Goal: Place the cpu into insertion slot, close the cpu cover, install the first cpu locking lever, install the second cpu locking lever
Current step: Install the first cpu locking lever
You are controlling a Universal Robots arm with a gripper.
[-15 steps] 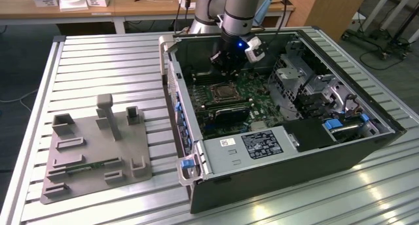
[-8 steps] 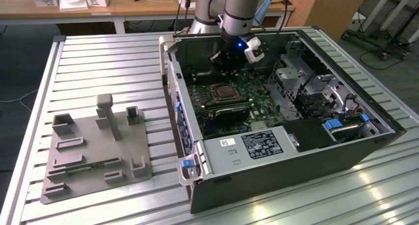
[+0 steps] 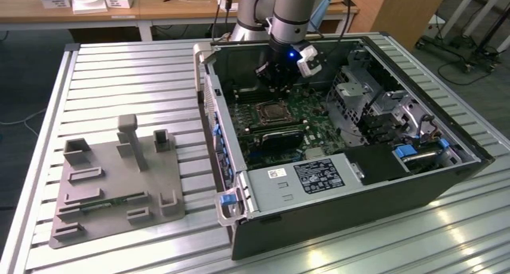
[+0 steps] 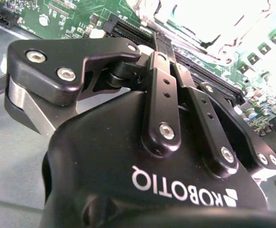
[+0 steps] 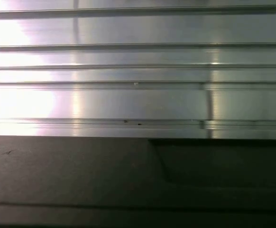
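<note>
Hovering inside the open black computer case (image 3: 350, 190), the black gripper (image 3: 275, 77) is seen just above the silver-rimmed square insertion slot (image 3: 273, 113); the jaws are shut on nothing.

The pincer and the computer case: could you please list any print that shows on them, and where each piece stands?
White maker's mark on the pincer body, second wrist view: a brand name, upside down, not quoted here.
Dark label on the grey box, exterior view: too small to read.
Small white sticker beside it: too small to read.
</note>
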